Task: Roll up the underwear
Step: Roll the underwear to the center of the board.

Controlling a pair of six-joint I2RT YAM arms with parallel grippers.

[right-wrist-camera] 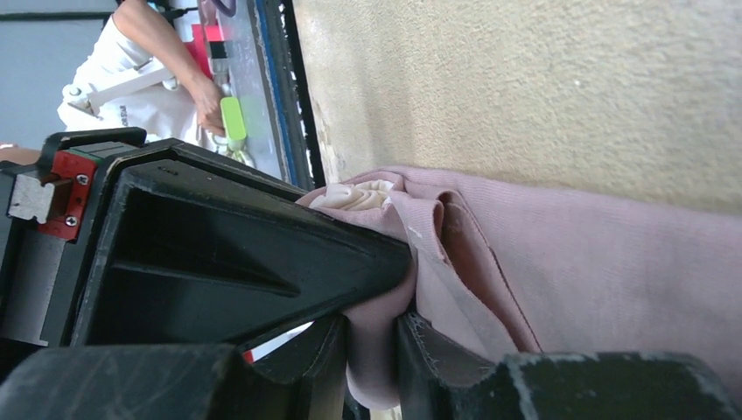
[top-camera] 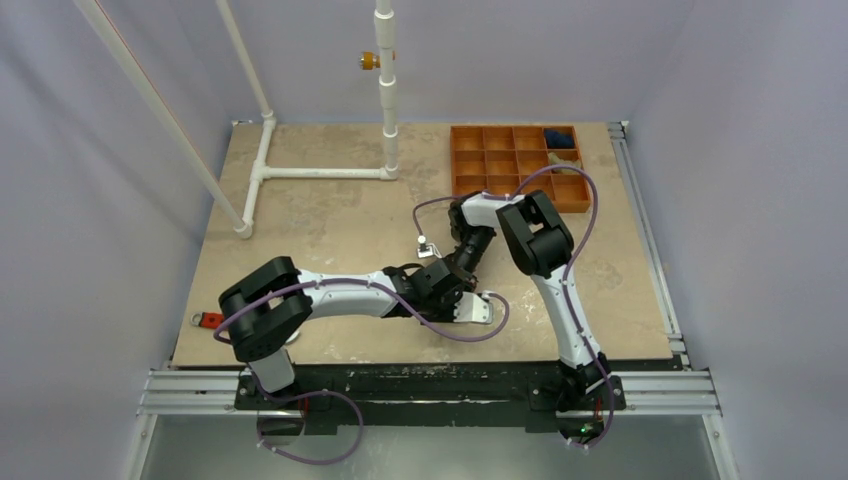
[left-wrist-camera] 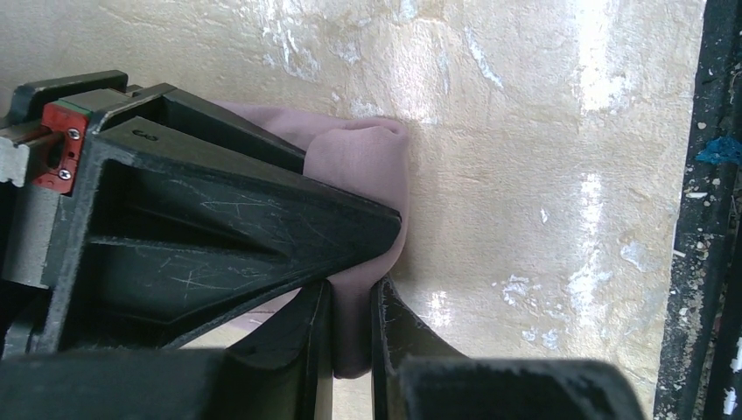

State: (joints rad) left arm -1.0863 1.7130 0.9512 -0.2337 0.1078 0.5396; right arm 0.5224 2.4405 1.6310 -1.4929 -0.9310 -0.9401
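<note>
Underwear (right-wrist-camera: pixel 569 254), pale pink with a cream patch bunched at one end, lies on the tan table (top-camera: pixel 330 220) toward its near side, where the two arms meet. The left gripper (left-wrist-camera: pixel 378 271) pinches a fold of the pink cloth between its fingers. The right gripper (right-wrist-camera: pixel 395 293) clamps a bunched edge in the same way. An orange tray (top-camera: pixel 452 160) sits well apart, at the far right corner.

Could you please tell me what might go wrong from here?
The left gripper pinches only a narrow fold of the soft dusty-pink cloth underwear, which might slip free. The right gripper holds bunched layers, so the roll may turn out uneven. Both grippers sit close together in the top view; they could collide.
</note>
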